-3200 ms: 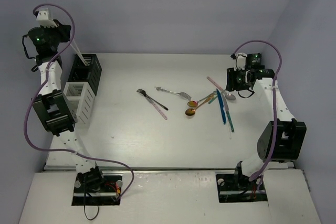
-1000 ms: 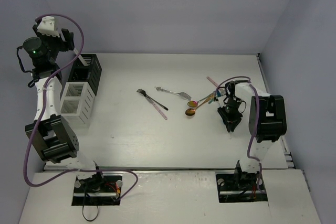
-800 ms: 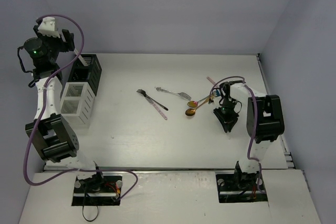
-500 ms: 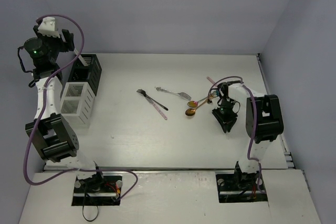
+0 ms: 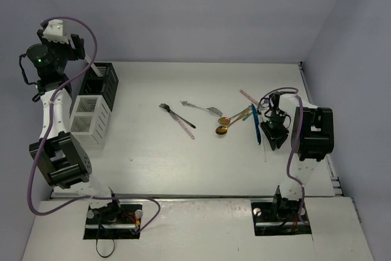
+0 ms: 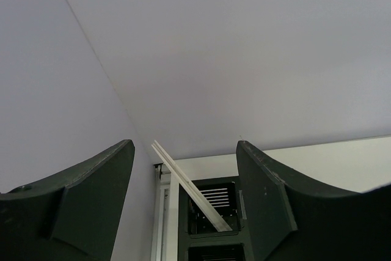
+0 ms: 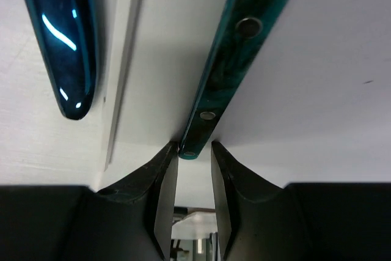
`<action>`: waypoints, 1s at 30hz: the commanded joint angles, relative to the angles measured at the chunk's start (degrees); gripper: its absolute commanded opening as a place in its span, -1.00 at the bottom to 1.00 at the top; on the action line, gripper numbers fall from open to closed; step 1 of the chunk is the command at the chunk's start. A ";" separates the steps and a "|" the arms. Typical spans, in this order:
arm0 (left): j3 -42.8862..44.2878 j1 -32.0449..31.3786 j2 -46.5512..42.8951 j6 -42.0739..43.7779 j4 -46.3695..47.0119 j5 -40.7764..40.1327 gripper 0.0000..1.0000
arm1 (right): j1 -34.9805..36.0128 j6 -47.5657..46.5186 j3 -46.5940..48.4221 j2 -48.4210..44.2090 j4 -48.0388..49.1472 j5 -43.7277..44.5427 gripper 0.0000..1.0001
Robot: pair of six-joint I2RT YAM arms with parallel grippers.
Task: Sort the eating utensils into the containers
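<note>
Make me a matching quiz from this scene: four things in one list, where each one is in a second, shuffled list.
1 black caddy
2 white caddy
3 gold spoon
4 teal handle

A end between right fingers
B lying free on the table
C holds pale sticks
D below the other caddy in the top view

Pairs: 1-C, 2-D, 3-B, 4-A

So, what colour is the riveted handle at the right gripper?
The handle is marbled teal; right wrist view.
</note>
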 commanded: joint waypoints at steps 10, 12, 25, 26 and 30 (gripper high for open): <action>2.31 0.39 -1.97 0.61 4.40 0.46 0.28 | 4.24 -0.78 3.96 -9.27 -0.64 -1.73 -0.48; 2.31 0.39 -2.04 0.55 4.40 0.50 0.28 | 6.63 -0.78 3.18 -10.99 -1.61 -2.94 -0.47; 1.79 0.47 -2.49 0.94 4.40 0.46 0.28 | 9.91 1.66 -1.26 -6.61 -1.41 -3.95 -0.42; 1.78 0.44 -2.45 0.98 4.40 0.46 0.28 | 9.88 1.92 -1.08 -6.36 -1.26 -3.42 -0.41; 1.78 0.37 -2.26 1.12 4.42 0.37 0.28 | 9.84 2.85 -0.79 -5.28 -0.81 -1.76 -0.39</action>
